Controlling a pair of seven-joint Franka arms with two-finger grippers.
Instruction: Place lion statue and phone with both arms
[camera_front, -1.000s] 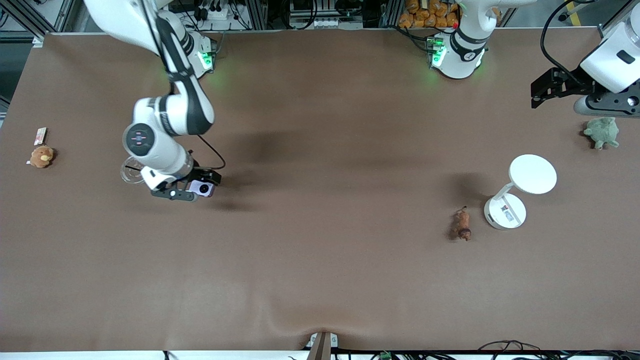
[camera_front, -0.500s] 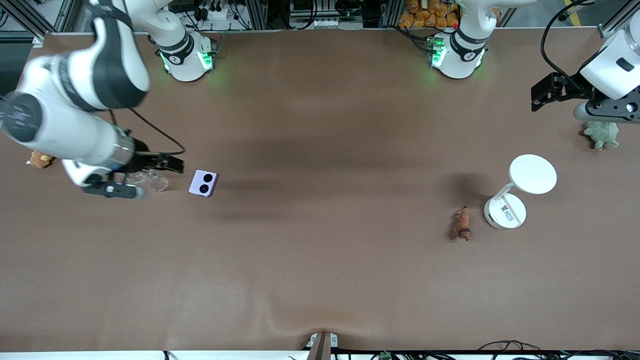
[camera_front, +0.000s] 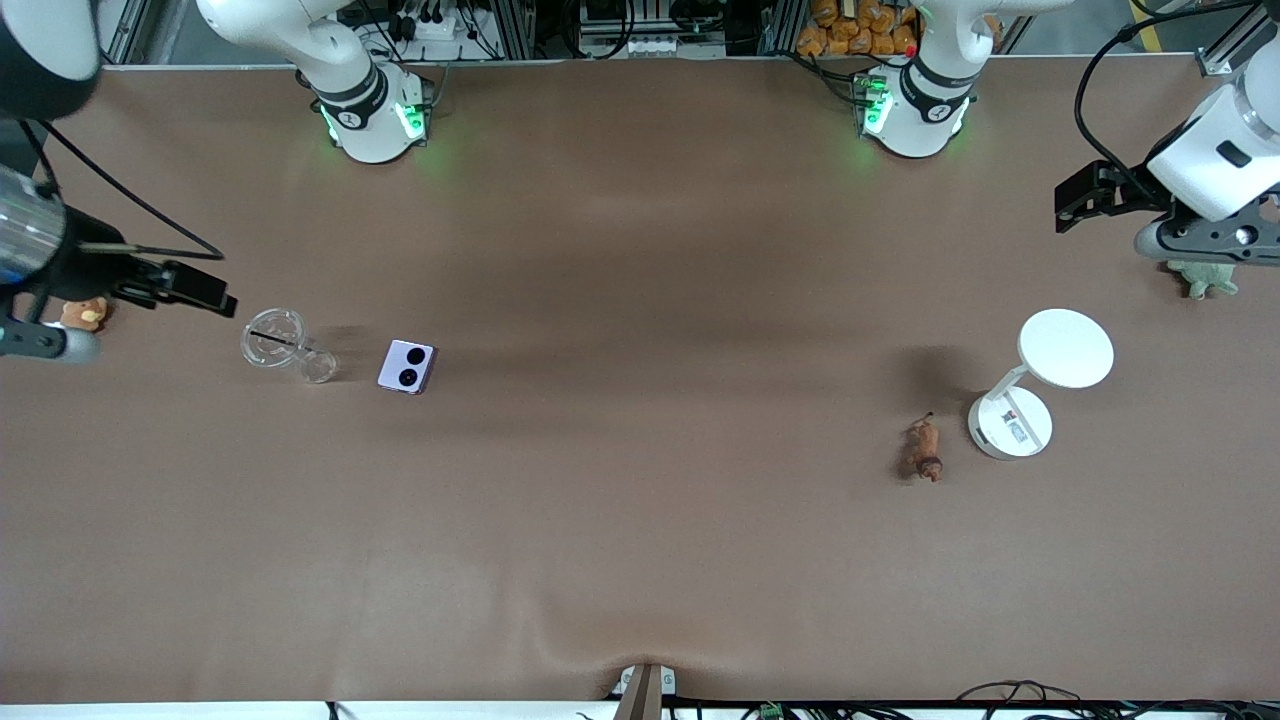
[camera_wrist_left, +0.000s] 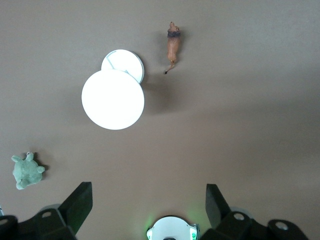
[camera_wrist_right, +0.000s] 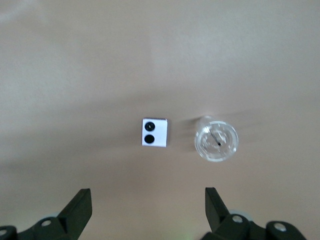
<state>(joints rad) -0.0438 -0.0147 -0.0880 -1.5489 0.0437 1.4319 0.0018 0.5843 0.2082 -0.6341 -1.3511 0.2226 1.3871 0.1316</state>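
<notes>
Lavender phone (camera_front: 407, 366) flat on table beside clear glass (camera_front: 274, 339), toward right arm's end. Brown lion statue (camera_front: 925, 451) beside white stand (camera_front: 1040, 380). Right gripper (camera_front: 170, 286) empty, wide, nearer phone; left gripper (camera_front: 1085, 193) empty, wide, nearer lion.

No readable text anywhere — the white stand's (camera_front: 1012, 428) base label seems printed, but is illegible.
</notes>
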